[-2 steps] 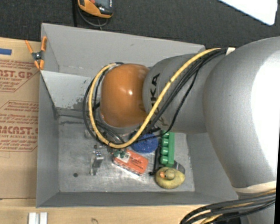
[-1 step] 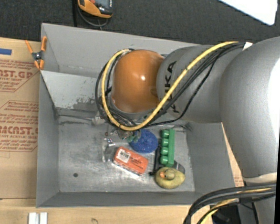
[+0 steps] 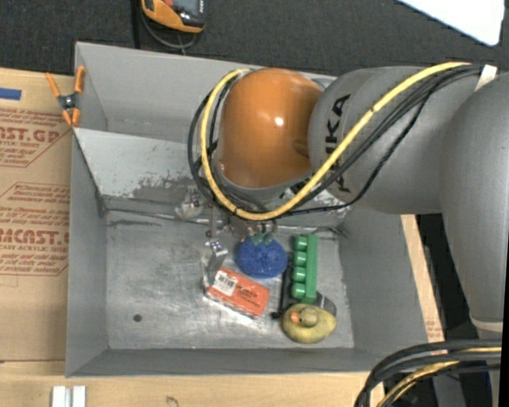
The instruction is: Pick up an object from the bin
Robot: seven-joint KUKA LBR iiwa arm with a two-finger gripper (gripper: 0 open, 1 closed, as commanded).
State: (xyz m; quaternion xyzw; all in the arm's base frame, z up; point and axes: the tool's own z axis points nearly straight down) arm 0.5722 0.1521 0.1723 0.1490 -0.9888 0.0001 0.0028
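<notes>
The orange packet (image 3: 246, 295) with a white label is lying just under the gripper (image 3: 213, 255), whose opening I cannot tell, while a blue ball (image 3: 261, 258), green block (image 3: 303, 267) and yellow duck (image 3: 307, 324) are sitting beyond, toward the view's right.

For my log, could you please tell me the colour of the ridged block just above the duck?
The ridged block is green, best seen in the camera view.

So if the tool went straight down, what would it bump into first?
Probably the orange packet with the white label, lying on the bin floor right under the tool. The blue ball sits close beside it, but depth is hard to judge.
</notes>
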